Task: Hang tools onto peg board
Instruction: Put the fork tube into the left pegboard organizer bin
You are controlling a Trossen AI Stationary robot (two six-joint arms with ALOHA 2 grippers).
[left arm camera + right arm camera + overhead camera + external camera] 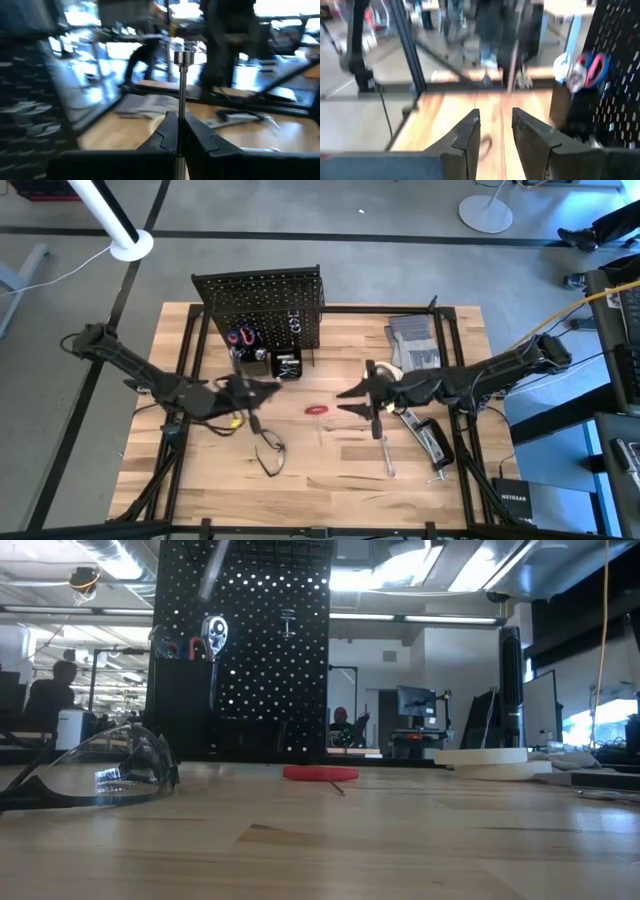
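Observation:
The peg board (262, 302) stands upright at the table's far side, with small black bins (270, 362) on its front; a ratchet (213, 635) and red and blue handles (241, 337) stick up from them. My left gripper (266, 386) hovers in front of the bins, shut on a silver rod tool (183, 85). My right gripper (350, 402) is open, just right of a small red-handled tool (318, 410) that lies flat on the table. The safety glasses (268, 452) lie near the table's front edge. My left gripper (181, 124) pinches the silver rod tool by its shaft (182, 102) between the two fingers. The rod stands crosswise to the fingers and sticks out above and below them, ending in a cylindrical head (184, 57). It is lifted clear of the table.
Grey gloves (414, 342) lie at the table's far right. A silver bar (432, 442) and a wrench (388, 455) lie near the right front. White tape rolls (490, 760) sit on the right. Bare wood (330, 470) shows between the glasses and the wrench.

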